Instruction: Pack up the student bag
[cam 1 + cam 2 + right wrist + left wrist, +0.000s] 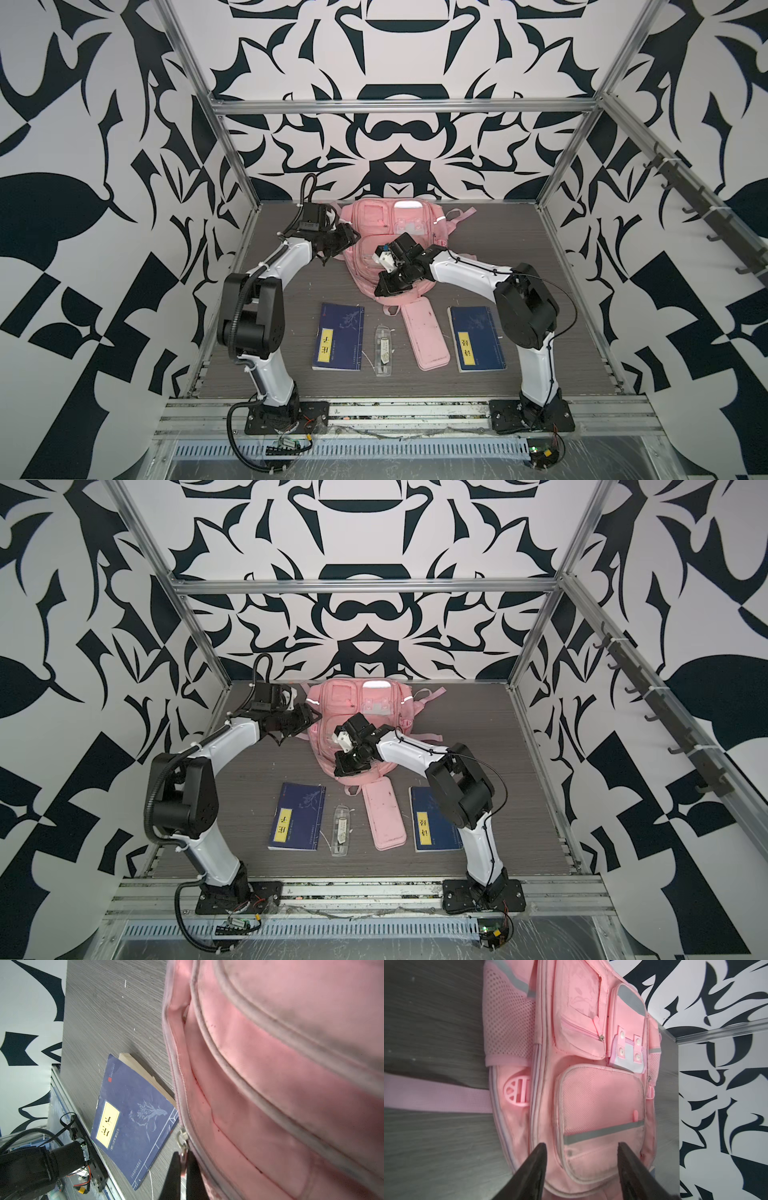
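Item count: one student bag (376, 224) (345, 700), two blue books, one pink pencil case (424, 332), one clear case (383, 351), two claws.

Right claw (184, 1164): closed. A metal zip pull (182, 1142) at the bag's edge is pinched between its fingers. The bag (270, 1084) lies flat on the grey table (291, 291), directly under and beyond this claw.

Left claw (581, 1147): open, jaws apart and holding nothing. The bag's mesh front pocket (600, 1097) lies just ahead of its tips. A pink strap (436, 1095) runs off to one side across the table.

Row of loose items, all on the arm-base side of the right claw, clear of the left claw:
- blue book A (338, 336) (133, 1122), well apart from the bag;
- clear case, next to book A;
- pencil case, its far end just beside the bag's lower edge, close below the right claw;
- blue book B (476, 338), next to the right arm.

Obstructions: in both top views the right arm's wrist covers the bag's lower front. In a top view the right arm's elbow overlaps blue book B (432, 825).
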You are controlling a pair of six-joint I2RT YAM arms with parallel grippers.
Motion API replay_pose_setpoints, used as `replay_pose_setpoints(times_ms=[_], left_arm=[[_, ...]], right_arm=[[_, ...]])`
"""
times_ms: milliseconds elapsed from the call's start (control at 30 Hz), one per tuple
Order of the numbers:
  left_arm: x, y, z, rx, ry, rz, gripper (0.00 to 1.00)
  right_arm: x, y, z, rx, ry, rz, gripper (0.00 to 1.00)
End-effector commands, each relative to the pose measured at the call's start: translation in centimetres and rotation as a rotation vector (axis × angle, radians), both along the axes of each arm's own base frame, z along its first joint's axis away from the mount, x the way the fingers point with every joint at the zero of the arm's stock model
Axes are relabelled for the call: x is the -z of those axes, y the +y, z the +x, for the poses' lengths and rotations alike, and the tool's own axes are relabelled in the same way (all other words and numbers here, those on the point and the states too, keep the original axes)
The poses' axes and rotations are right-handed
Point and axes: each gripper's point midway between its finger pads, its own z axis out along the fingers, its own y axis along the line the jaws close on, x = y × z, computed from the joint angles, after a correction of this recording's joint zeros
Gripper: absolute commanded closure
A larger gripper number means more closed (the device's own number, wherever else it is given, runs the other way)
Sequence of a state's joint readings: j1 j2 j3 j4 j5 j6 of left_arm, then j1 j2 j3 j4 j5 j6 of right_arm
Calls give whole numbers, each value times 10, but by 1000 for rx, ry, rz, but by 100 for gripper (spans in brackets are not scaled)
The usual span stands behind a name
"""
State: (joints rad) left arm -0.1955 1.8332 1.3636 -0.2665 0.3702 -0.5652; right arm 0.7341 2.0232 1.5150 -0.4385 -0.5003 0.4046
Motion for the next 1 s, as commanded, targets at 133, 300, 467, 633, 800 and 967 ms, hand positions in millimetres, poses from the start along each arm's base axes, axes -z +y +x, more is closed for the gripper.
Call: replay_pose_setpoints(times_ms=[133, 300, 467, 633, 800, 967], left_arm=[[52, -11, -1, 98, 143, 145, 46], [62, 1, 7, 53, 136, 243, 46], [73, 4, 14, 51, 137, 281, 46], [89, -4, 21, 73, 156, 251, 48], [96, -13, 27, 82, 158, 203, 52], [87, -9, 33, 43, 141, 135, 100]], right_arm=[[-20, -3, 1, -10, -39, 29, 100], [-20, -1, 1, -14, -37, 39, 100], [-20, 1, 2, -16, -36, 39, 100], [-20, 2, 5, -18, -37, 38, 100], [-22, 3, 7, -18, -43, 37, 100], [-23, 3, 10, -18, -50, 31, 100]])
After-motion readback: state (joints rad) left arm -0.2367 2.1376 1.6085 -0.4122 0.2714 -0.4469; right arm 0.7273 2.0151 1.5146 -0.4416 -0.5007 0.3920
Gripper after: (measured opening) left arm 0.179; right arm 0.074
